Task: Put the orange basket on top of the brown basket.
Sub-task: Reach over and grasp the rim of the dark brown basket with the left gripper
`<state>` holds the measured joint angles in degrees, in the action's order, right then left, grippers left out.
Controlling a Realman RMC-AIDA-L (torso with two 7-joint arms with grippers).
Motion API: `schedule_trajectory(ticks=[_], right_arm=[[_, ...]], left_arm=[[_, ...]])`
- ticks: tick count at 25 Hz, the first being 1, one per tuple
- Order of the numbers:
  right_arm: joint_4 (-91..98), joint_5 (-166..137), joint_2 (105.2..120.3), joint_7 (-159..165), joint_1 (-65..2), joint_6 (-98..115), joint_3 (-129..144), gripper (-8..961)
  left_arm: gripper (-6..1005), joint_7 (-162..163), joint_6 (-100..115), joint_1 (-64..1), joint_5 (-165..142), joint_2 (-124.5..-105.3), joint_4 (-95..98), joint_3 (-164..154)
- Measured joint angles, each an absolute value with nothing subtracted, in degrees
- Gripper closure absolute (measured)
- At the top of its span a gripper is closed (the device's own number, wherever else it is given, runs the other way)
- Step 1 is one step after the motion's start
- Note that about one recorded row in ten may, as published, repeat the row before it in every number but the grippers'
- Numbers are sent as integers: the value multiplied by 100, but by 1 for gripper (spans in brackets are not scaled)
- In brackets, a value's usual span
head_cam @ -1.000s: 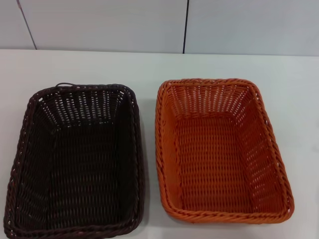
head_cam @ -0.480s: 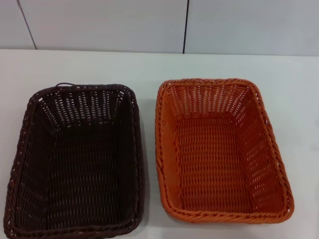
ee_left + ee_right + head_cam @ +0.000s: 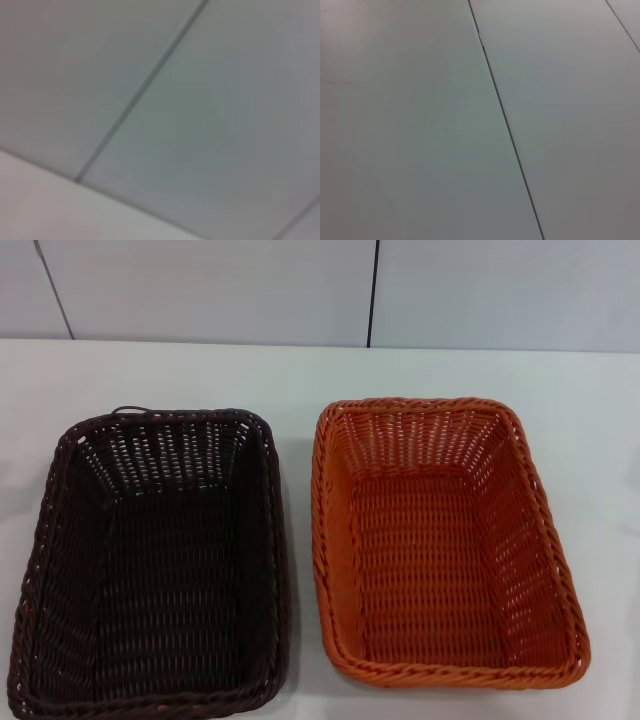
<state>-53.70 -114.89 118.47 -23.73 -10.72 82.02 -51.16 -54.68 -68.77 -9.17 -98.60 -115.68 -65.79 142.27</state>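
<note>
Head view: bright orange rectangular woven basket [image 3: 440, 540] sits just right of dark brown woven basket [image 3: 150, 560] on the white bench [image 3: 300, 370]. Neither arm's jaws show, so their state is unknown; gripping one rim could tilt the orange basket against its close neighbour.

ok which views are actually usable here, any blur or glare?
Head view: sharp, even light, no glare; weave is readable on the orange basket and the brown basket, with only faint shadows on the white table. Left wrist view: soft, out of focus, only wall panels and a strip of the white table. Right wrist view: sharper, only panels and a seam.
</note>
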Motion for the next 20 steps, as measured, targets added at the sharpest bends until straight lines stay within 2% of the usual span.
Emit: schedule_trajectory(ticks=[4,7,9,20], right_arm=[[-5354,-11492,11847,-2373,-1108,8130,-5183,467],[-5321,-11504,11847,-2349,-1139,8079,-5225,466],[-5292,-11516,11847,-2334,-1170,8053,-5246,466],[-5229,-11522,11847,-2288,-1222,8033,-5283,467]], left_arm=[[204,-4813,-7169,-970,-10404,-11603,-7057,14164],[207,-3791,-7864,-1264,-11740,-11750,-7954,14002],[209,-3511,-8021,-1378,-12174,-11777,-8141,13823],[218,-2523,-8054,-1810,-13959,-11785,-8573,12926]])
